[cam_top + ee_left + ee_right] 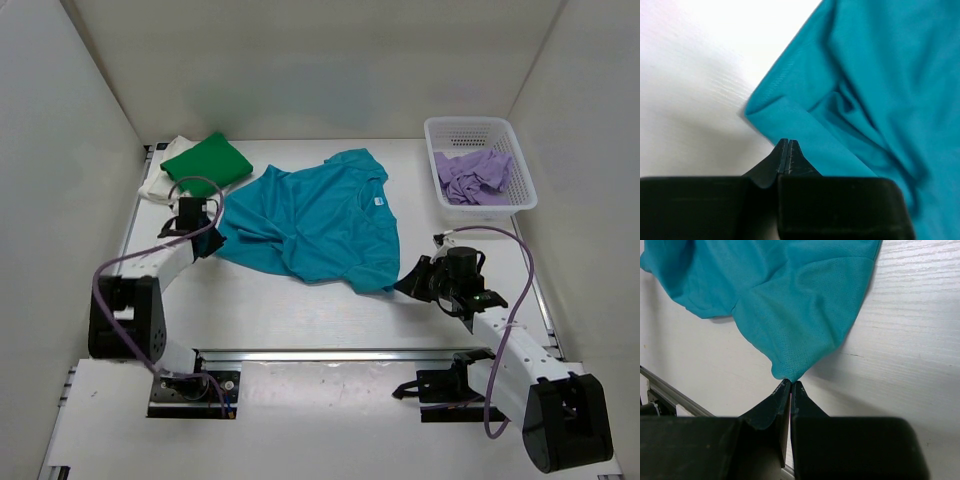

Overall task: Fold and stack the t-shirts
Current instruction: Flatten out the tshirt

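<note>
The teal t-shirt (pixel 315 220) lies spread on the table, its white neck label (pixel 378 200) at the back right. My left gripper (pixel 207 243) is shut at the shirt's left corner (pixel 790 120), with the tips just inside the hem. My right gripper (pixel 405 285) is shut on the shirt's near right corner (pixel 790 372). A folded green t-shirt (pixel 207 162) lies on a cream-white one (pixel 160 182) at the back left. The lilac t-shirt (pixel 472 178) is crumpled in the basket.
The white mesh basket (pixel 520 160) stands at the back right. White walls close in the table on three sides. A metal rail (pixel 330 354) runs along the near edge between the arm bases.
</note>
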